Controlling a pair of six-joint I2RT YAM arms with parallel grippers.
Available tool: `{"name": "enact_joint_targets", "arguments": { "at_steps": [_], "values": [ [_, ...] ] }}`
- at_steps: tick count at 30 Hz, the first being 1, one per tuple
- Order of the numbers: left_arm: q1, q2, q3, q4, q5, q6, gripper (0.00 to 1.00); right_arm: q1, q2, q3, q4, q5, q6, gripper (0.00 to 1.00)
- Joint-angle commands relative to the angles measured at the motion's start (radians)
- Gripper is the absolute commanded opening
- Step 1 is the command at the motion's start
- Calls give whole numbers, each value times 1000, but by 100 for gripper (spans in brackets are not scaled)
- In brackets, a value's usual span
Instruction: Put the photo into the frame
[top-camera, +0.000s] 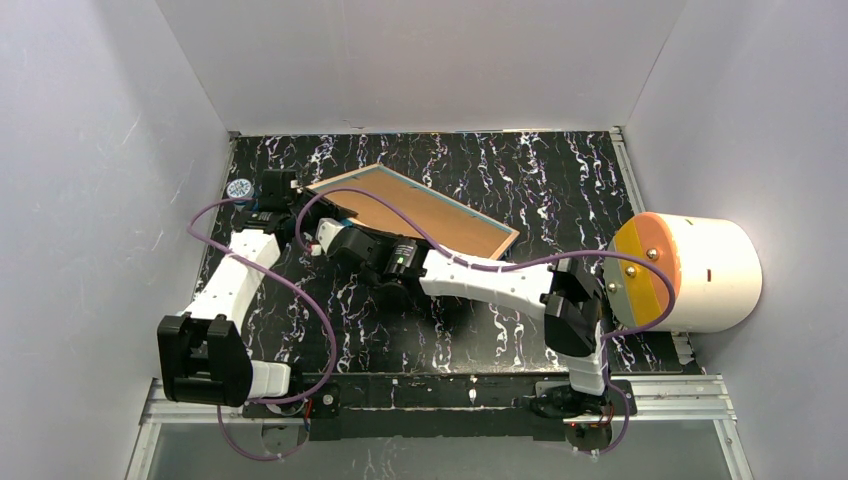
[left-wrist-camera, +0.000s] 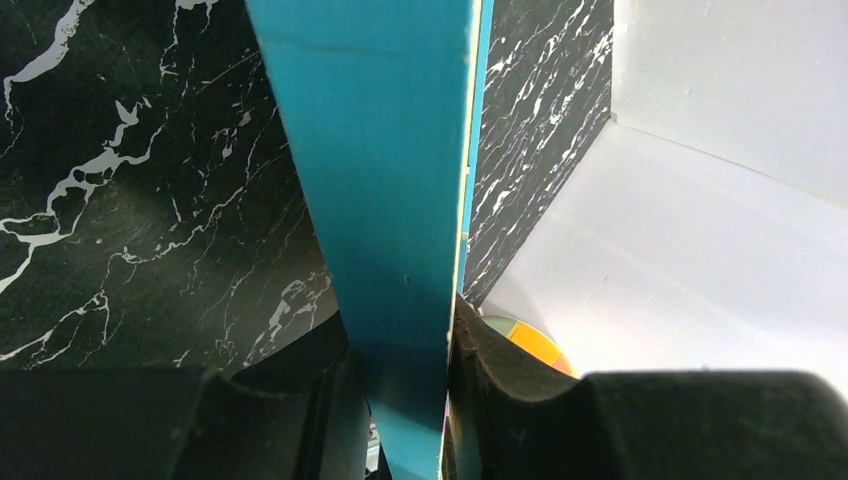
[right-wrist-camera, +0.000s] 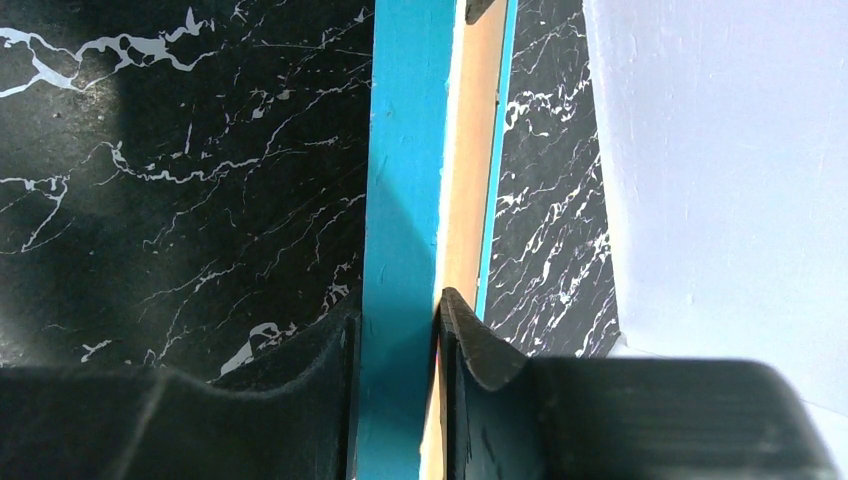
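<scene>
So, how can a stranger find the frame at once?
Look at the black marbled table, toward the back, just left of centre. The frame is the flat rectangle there, back side up. Unlike the round white drum on the right, it has a blue rim.

So we're seeing a frame with a bright blue rim and pale wood edge, and a plain brown backing board in it. The bench under the frame is black marble with white veins. Right of the frame there's a white drum with an orange-and-yellow face. The cables are purple, and the left claw and right claw are both black.
</scene>
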Motion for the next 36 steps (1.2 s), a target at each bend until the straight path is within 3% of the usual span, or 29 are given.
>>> {"name": "enact_joint_targets", "arguments": {
  "at_steps": [1, 8, 13, 26, 36],
  "values": [
    [-4, -35, 62, -25, 31, 42, 31, -11, -20, 58, -13, -48, -26, 5],
    [4, 2, 165, -73, 49, 134, 82, -24, -33, 156, -87, -93, 37, 1],
    [15, 66, 338, -174, 35, 255, 97, -66, -52, 259, -158, -160, 108, 1],
    [45, 185, 645, -214, 9, 269, 98, -270, -170, 259, -140, -369, 224, 1],
    [60, 214, 724, -220, 37, 338, 98, -438, -227, 245, -140, -656, 329, 1]
  ]
}}
